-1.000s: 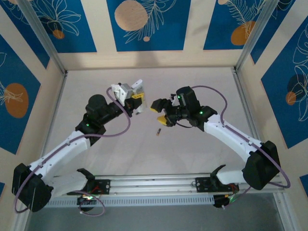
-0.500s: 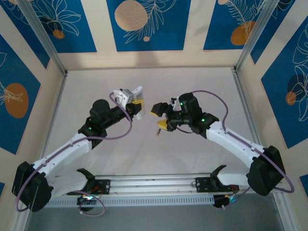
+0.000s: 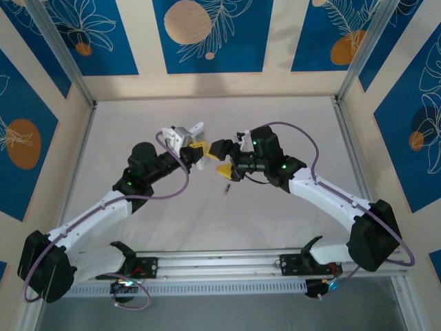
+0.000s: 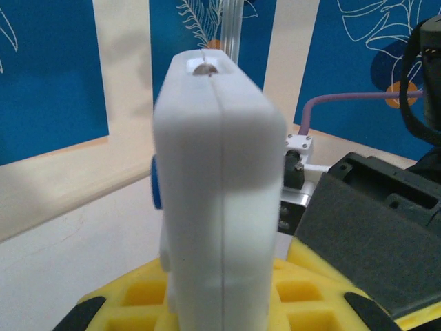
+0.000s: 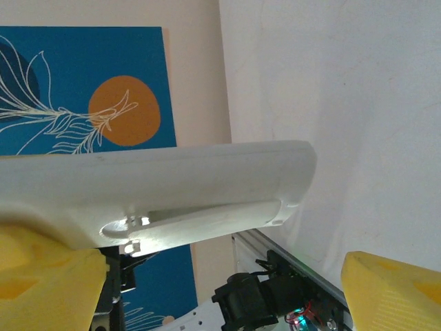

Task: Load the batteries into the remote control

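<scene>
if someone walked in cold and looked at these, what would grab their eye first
The two arms meeting nose to nose mid-table: the left gripper clamps the white remote control and holds it raised, while the right gripper stands open beside it, the remote reaching into the gap between its yellow fingers. Next, one small dark battery lying on the pale table, just nearer the arm bases than the grippers.

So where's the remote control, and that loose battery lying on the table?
remote control [image 4: 220,179]: left wrist view, on the narrow white side facing the camera.
battery [image 3: 226,187]: top external view, on the middle of the small dark cylinder lying on the table.
</scene>
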### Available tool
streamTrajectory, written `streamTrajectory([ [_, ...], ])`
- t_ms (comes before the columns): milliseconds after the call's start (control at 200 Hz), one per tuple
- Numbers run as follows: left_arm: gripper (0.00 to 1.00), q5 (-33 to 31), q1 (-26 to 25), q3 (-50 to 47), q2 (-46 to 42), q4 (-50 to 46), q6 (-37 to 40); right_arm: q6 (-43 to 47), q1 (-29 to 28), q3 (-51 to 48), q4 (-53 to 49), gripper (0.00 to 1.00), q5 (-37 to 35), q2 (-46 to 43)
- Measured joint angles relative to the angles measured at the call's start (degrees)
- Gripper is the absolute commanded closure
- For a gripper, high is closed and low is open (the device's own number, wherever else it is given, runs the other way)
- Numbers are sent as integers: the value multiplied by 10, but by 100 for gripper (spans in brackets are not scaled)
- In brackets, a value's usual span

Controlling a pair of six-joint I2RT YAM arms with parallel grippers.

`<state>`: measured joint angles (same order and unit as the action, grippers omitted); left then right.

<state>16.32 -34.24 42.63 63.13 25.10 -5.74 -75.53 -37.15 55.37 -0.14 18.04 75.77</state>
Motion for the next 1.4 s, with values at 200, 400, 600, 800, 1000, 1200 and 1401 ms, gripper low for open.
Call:
streamTrajectory([
  [200,100,5,0,0,0,12,-7,0,0,3,13,12,4,14],
  [400,100,5,1,0,1,19,-8,0,0,6,22,13,9,19],
  [600,100,1,1,0,1,18,-8,-2,0,9,23,18,12,24],
  [800,100,0,1,0,2,5,-4,-15,1,9,24,30,20,28],
  [1000,100,-1,0,0,2,-4,3,-25,4,9,27,39,21,27],
  [1200,100,-6,0,0,4,-5,14,-26,5,1,22,45,21,15],
  [1401,100,-16,0,0,4,-7,20,-26,9,-12,17,50,18,-3],
])
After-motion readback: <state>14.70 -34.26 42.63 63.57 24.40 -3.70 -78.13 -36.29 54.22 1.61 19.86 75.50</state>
